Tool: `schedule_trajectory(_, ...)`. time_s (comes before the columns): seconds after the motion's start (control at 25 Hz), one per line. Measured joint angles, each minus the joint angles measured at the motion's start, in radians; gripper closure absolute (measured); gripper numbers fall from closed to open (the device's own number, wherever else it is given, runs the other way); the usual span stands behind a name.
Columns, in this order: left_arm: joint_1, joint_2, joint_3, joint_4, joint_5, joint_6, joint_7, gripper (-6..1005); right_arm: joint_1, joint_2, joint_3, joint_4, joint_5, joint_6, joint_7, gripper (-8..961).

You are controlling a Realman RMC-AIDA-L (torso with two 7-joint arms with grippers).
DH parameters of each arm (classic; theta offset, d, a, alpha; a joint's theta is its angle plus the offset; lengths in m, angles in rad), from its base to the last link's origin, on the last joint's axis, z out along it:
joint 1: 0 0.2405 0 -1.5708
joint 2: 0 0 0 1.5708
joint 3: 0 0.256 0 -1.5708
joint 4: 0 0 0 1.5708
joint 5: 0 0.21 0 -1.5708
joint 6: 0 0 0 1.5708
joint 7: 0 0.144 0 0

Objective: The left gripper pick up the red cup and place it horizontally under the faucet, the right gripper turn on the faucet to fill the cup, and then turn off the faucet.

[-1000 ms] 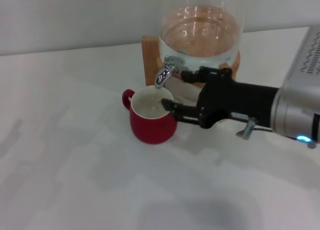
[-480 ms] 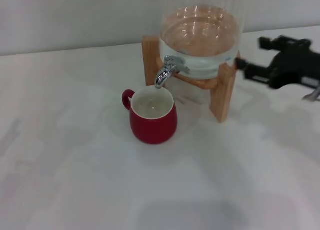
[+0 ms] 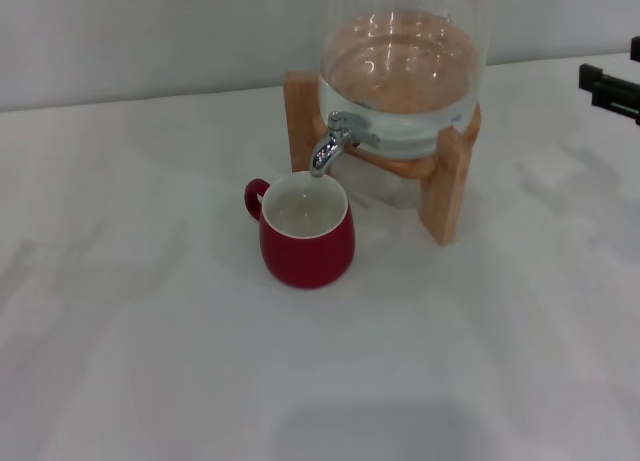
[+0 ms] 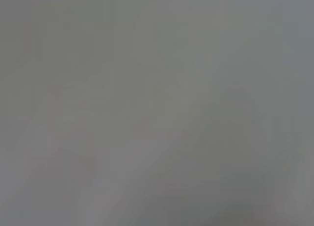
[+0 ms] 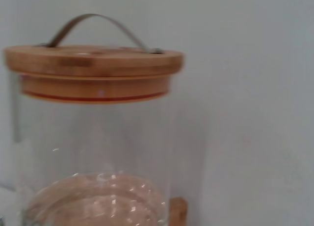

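The red cup (image 3: 306,236) stands upright on the white table, its white inside open to the head view and its handle at the far left. The chrome faucet (image 3: 333,141) hangs just above the cup's far rim, and no stream shows from the spout. At the far right edge of the head view only the black fingertips of my right gripper (image 3: 610,65) show; they are apart, hold nothing and are well away from the faucet. My left gripper is out of view, and its wrist view is a plain grey blur.
The faucet sits on a clear glass dispenser (image 3: 400,76) holding water, on a wooden stand (image 3: 446,186). The right wrist view shows the dispenser (image 5: 93,152) with its wooden lid (image 5: 93,64) and metal handle. White table (image 3: 150,331) lies all around.
My right gripper has drawn back from the faucet lever to the far right edge of the head view. The cup and faucet have not moved.
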Motion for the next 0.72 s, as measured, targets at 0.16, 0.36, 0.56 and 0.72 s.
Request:
schedule_trajectory(0.16, 0.008, 0.002, 0.000, 0.048, 0.103, 0.013, -0.028, 114, 0.030, -0.001, 0.050, -0.063, 0.036, 0.013, -0.006, 234)
schedule_trajectory(0.36, 0.058, -0.021, 0.027, 0.196, 0.191, 0.051, -0.040, 115, 0.065, -0.001, 0.084, -0.125, 0.046, 0.023, -0.020, 234)
schedule_trajectory(0.56, 0.108, -0.019, 0.106, 0.341, 0.321, 0.101, -0.161, 115, 0.088, 0.001, 0.124, -0.176, 0.055, 0.024, -0.025, 234)
schedule_trajectory(0.72, 0.131, -0.017, 0.134, 0.392, 0.361, 0.088, -0.144, 115, 0.110, -0.001, 0.152, -0.224, 0.079, 0.025, -0.039, 234)
